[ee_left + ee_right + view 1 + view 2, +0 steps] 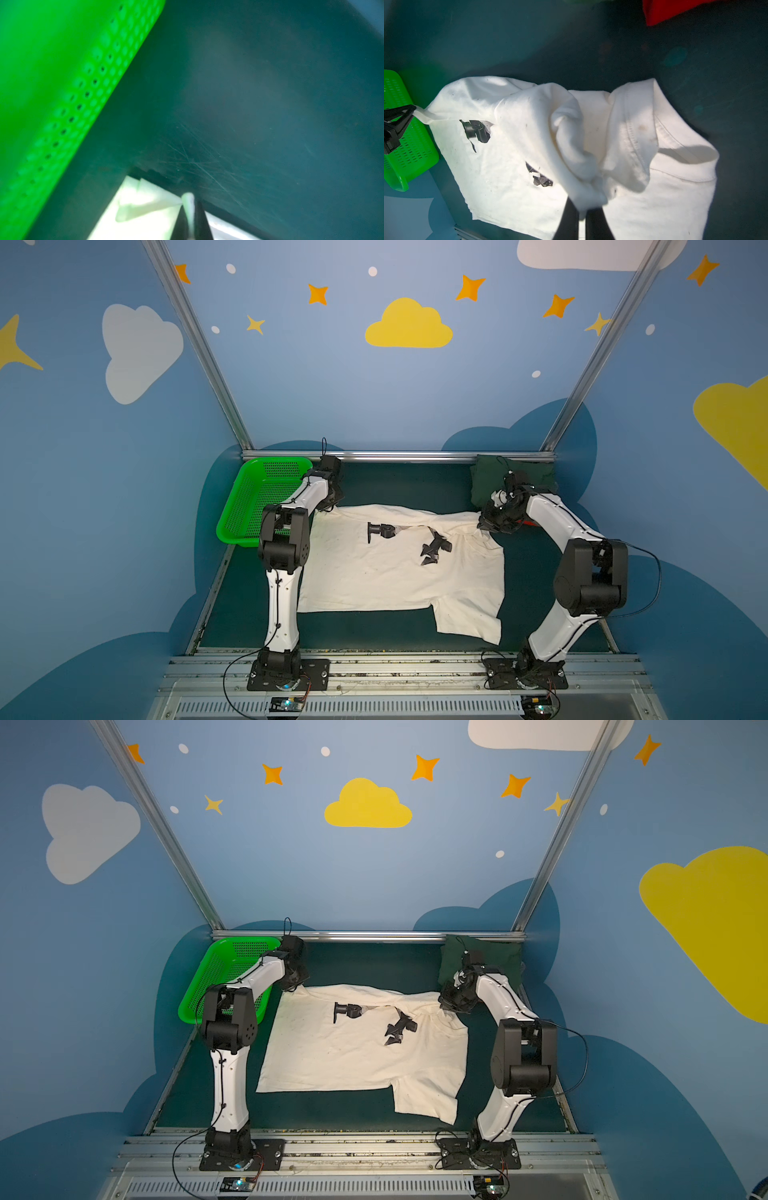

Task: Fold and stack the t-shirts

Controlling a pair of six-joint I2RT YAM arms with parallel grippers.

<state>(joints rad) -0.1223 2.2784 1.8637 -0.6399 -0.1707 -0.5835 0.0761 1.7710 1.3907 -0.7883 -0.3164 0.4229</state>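
Pinching the cream t-shirt (399, 572), spread on the table (395, 485), the left gripper (188, 202) and right gripper (582, 209) are clenched on its far edge; the left's thin corner hold may slip under tension, spoiling the fold.

Shows cream-white printed tee (395, 576) spread flat, creased, far corners pinched in left gripper (189, 206) and right gripper (581, 212), folded dark green tee (488, 477) just beyond the latter.
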